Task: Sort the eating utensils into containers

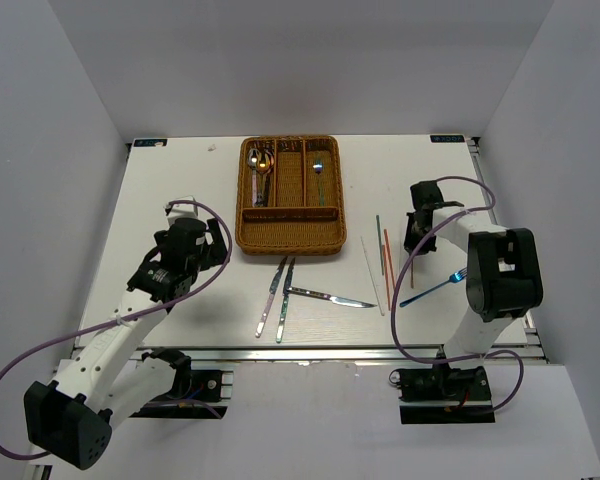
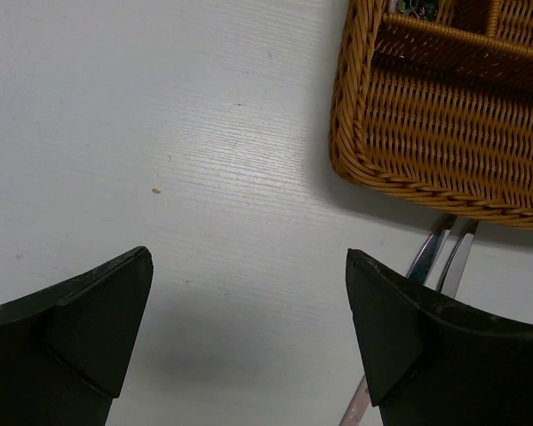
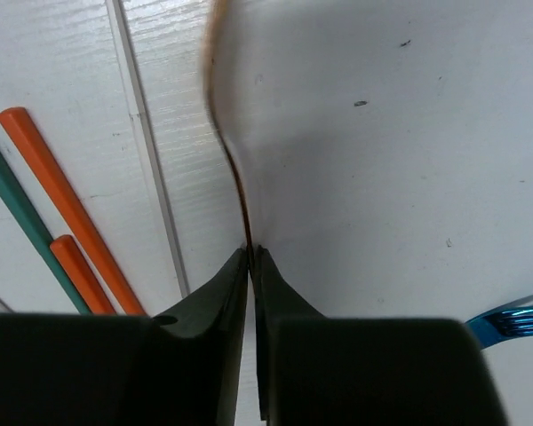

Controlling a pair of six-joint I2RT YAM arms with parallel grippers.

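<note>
Right wrist view shows a thin, curved, brown-edged utensil (image 3: 240,195), edge-on and blurred, its kind unclear. It is pinched between the tips of the right claw (image 3: 251,251), which is clenched on it over the white tabletop (image 3: 409,133) near the right edge. Orange chopsticks (image 3: 58,186), a green chopstick (image 3: 18,213) and a white chopstick (image 3: 148,151) lie on one side, a shiny blue fork (image 3: 515,321) on the other. The right arm (image 1: 500,275) is folded, wrist down. The left claw (image 2: 249,256) hangs spread wide by the near left corner of the brown woven wicker tray (image 2: 426,124), near two shiny silver knives (image 2: 429,253).

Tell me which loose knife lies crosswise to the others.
The rightmost knife: it lies nearly sideways, toward the white chopstick; the other two knives run parallel.
</note>
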